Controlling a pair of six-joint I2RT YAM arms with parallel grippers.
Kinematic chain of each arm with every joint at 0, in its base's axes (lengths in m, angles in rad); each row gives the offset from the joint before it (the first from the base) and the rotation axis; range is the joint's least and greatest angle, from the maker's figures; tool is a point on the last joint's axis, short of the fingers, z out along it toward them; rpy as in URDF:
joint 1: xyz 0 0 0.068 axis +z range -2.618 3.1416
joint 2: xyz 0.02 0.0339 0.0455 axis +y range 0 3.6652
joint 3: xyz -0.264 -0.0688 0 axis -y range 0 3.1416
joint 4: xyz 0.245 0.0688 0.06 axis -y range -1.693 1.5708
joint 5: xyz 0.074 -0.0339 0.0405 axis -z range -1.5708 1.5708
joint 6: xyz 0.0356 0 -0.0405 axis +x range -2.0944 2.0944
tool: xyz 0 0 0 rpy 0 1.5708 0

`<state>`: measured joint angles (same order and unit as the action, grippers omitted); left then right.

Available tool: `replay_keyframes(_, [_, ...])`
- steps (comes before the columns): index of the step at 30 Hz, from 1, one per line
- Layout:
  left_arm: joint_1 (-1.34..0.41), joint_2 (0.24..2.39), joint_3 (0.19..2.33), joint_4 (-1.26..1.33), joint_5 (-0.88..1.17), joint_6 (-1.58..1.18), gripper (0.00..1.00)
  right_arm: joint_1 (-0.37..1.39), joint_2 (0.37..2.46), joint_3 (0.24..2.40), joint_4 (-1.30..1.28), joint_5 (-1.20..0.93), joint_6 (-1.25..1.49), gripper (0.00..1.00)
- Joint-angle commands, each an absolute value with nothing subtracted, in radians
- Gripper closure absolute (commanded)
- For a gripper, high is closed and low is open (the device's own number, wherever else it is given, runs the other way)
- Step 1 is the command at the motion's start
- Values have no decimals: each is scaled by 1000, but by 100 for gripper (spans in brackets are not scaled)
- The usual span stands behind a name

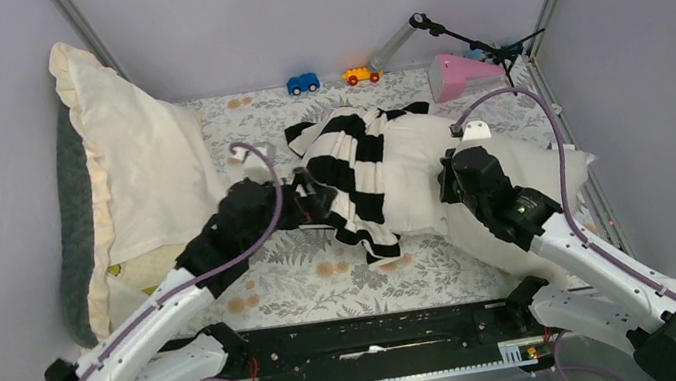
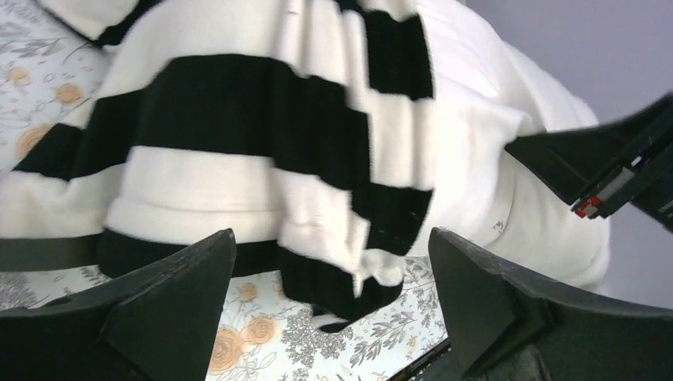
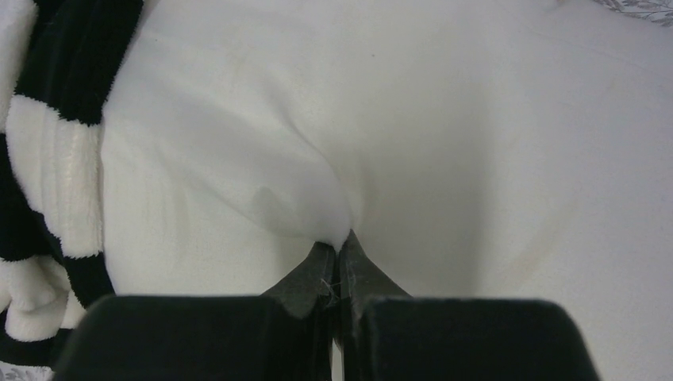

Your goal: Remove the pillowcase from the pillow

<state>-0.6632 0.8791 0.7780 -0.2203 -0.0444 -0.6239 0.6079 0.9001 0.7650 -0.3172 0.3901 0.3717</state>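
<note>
The black and white striped pillowcase (image 1: pixel 350 163) is bunched over the left end of the off-white pillow (image 1: pixel 523 168), which lies across the middle of the table. In the left wrist view the pillowcase (image 2: pixel 262 143) hangs just beyond my left gripper (image 2: pixel 333 270), which is open and holds nothing. In the top view my left gripper (image 1: pixel 314 204) sits at the pillowcase's left edge. My right gripper (image 3: pixel 336 242) is shut, pinching a fold of the pillow (image 3: pixel 444 143); it (image 1: pixel 444 180) sits on the pillow's bare middle. The striped pillowcase (image 3: pixel 55 159) shows at the left.
A cream ruffled-edge pillow (image 1: pixel 139 170) with grey backing leans at the left wall. A blue toy car (image 1: pixel 303 82), an orange toy car (image 1: pixel 360 75) and a pink object (image 1: pixel 463 74) lie at the back. A microphone stand (image 1: pixel 468 38) is at the back right. The floral tablecloth (image 1: pixel 306 276) covers the table.
</note>
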Motion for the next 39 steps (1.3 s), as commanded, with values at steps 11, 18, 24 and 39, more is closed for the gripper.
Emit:
replay_keyframes(11, [-969, 1377, 1134, -314, -423, -481, 1, 612, 899, 790, -252, 321, 387, 99])
replay_keyframes(18, [-968, 1504, 1190, -342, -432, -485, 1, 611, 897, 780, -252, 315, 383, 99])
replay_keyframes(24, [-829, 1516, 1148, -452, -529, -637, 15, 612, 881, 782, -275, 379, 388, 99])
replay_keyframes(39, [-253, 1095, 587, -197, -263, -780, 100, 611, 631, 762, -287, 696, 408, 100])
